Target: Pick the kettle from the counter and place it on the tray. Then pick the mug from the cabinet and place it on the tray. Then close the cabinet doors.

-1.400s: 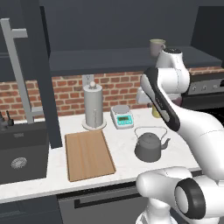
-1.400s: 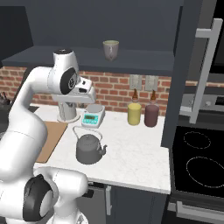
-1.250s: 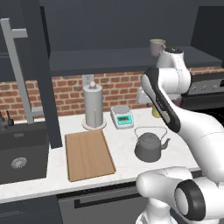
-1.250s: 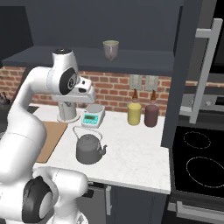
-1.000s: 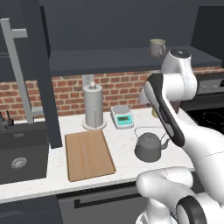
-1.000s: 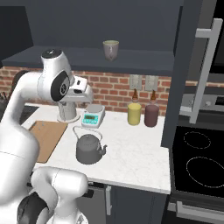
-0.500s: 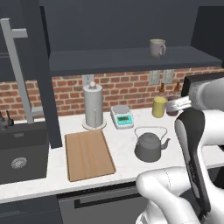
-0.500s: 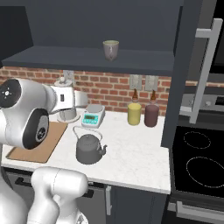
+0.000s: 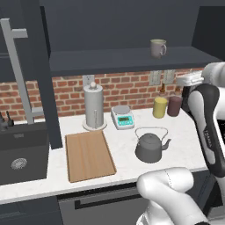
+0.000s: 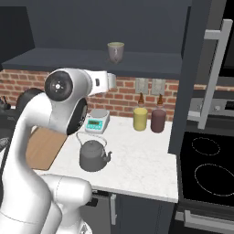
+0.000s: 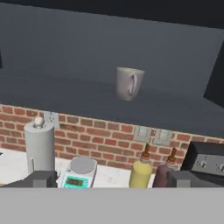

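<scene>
Currently kettle (image 9: 151,147) sits on tabletop (image 9: 184,140), off the board (image 9: 88,154). Hand (image 11: 111,180) open, empty, raised high. Lower over the arched handle; grip centred.

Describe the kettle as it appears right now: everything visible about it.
The kettle is a squat, dark grey, metal-looking pot with a domed lid, a small knob on top, a short spout and a thin arched wire handle standing upright over it. It sits upright on the white counter, to the right of the wooden tray and apart from it, in front of the small scale. Nothing grips or touches it besides the counter.
</scene>
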Tool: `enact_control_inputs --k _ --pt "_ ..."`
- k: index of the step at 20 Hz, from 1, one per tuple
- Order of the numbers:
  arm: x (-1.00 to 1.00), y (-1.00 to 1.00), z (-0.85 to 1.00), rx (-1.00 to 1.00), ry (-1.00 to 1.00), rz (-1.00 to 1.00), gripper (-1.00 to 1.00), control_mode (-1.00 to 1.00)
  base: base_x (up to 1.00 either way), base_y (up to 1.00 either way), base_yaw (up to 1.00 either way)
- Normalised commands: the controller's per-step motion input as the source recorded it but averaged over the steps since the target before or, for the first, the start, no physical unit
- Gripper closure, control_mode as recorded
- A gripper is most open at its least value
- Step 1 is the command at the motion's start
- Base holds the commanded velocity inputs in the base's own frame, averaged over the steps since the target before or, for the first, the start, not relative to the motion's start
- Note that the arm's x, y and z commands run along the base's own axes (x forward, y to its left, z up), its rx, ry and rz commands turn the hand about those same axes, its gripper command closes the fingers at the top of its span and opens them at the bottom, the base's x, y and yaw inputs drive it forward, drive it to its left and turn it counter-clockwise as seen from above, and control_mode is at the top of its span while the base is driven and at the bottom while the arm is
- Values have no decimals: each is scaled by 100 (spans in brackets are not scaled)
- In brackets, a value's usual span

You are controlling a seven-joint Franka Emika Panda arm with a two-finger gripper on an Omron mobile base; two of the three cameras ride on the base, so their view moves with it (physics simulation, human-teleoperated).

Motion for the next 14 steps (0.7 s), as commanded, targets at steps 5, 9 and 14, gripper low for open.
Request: enact_control_inputs --k 5,9,14 --pt "50 -2 3 5 0 6 -100 -100 0 0 0" --pt "0 -4 0 0 0 0 -100 -100 0 0 0" --pt "22 -15 0 0 7 0 -100 -100 0 0 0"
